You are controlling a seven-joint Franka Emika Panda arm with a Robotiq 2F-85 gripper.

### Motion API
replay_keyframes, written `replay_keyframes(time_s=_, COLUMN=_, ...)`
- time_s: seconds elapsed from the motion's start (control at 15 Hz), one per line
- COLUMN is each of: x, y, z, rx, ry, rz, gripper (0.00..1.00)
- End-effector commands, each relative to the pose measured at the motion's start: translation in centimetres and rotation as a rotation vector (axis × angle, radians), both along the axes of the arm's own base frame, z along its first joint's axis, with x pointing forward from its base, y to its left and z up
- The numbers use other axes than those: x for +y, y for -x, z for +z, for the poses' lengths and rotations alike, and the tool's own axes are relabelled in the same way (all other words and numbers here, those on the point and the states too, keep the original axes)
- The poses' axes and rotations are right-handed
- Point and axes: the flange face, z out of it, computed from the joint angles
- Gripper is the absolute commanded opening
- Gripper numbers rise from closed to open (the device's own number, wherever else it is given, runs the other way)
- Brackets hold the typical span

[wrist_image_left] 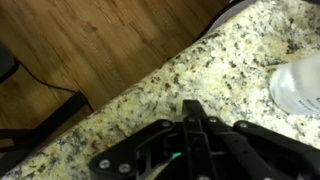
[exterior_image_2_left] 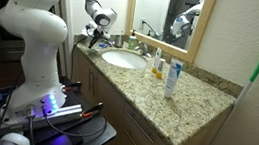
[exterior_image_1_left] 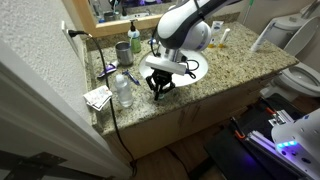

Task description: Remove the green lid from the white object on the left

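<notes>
My gripper (exterior_image_1_left: pixel 160 88) points down at the granite counter (exterior_image_1_left: pixel 215 85), between the clear plastic bottle (exterior_image_1_left: pixel 123 90) and the sink basin (exterior_image_1_left: pixel 190 68). In the wrist view its black fingers (wrist_image_left: pixel 190 108) are pressed together over bare granite, with nothing visible between the tips. A thin green sliver (wrist_image_left: pixel 175 156) shows low between the finger links; I cannot tell what it is. I cannot make out the green lid or the small white object for sure. A pale round thing (wrist_image_left: pixel 303 85) sits at the right edge of the wrist view. The gripper also shows in an exterior view (exterior_image_2_left: pixel 95 41).
A grey-green cup (exterior_image_1_left: pixel 122 50) and a green bottle (exterior_image_1_left: pixel 134 37) stand by the mirror. White papers (exterior_image_1_left: pixel 98 97) lie at the counter corner by the wall. A cable (exterior_image_1_left: pixel 108 110) hangs over the front edge. Small bottles (exterior_image_2_left: pixel 157 64) and a white tube (exterior_image_2_left: pixel 172 78) stand beyond the sink.
</notes>
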Motion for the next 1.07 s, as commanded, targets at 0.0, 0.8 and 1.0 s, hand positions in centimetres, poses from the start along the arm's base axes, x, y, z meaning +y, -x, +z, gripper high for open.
replay_keyframes(time_s=0.0, x=-0.3, y=0.6, z=2.2, rx=-0.008, ry=-0.027, rz=0.063, gripper=0.29)
replay_keyframes(time_s=0.8, x=-2.2, y=2.3, z=6.0, rx=-0.138, ry=0.093, rz=0.431, gripper=0.94)
replay_keyframes(time_s=1.0, x=-0.7, y=2.5, z=5.0, rx=-0.234, ry=0.178, rz=0.583, gripper=1.0)
